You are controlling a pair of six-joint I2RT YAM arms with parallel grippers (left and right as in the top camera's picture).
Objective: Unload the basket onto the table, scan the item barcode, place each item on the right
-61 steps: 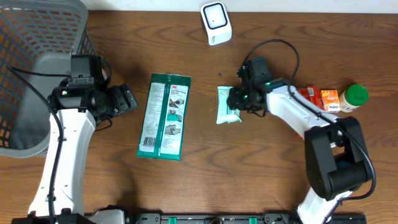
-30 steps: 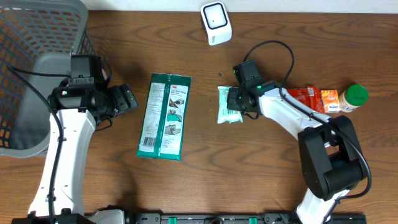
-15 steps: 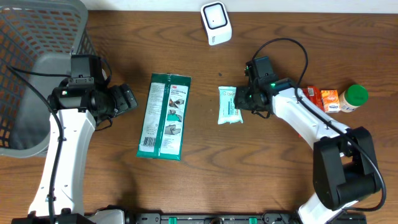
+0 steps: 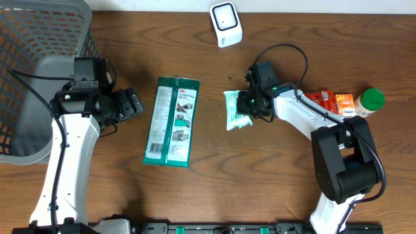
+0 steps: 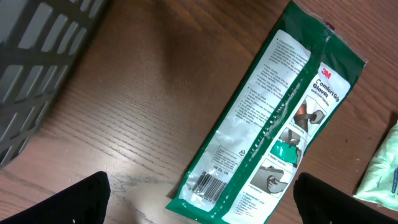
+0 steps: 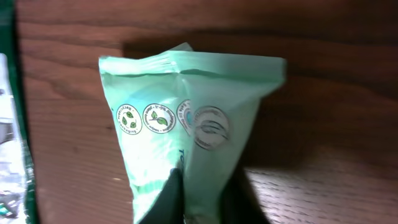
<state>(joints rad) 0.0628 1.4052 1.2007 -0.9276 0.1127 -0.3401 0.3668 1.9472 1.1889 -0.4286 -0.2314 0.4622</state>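
So the whole thing hinges on where the white barcode scanner (image 4: 225, 23) sits relative to the pale green wipes packet (image 4: 235, 110). The scanner is at the far edge of the counter (image 4: 214, 188), well apart from the packet and a touch to its left. The packet lies flat with its long axis pointing roughly toward the scanner.

The right gripper (image 4: 249, 106) is at the packet's right edge. In the wrist view its fingers (image 6: 173, 194) are pinched together on a raised fold of the film, so I'd call that clamped on the packet. I can't spot a barcode on the face that's showing, so it may need turning once it's lifted.

The left gripper (image 4: 133, 103) hangs over bare wood with its fingers spread wide, holding nothing. It's just beside the green 3M glove pack (image 4: 172, 121), which lies between the two arms.

The right arm is clearly nearer to both packet and scanner, so I reckon the carry is a short forward reach, with thin film slipping as the main worry.
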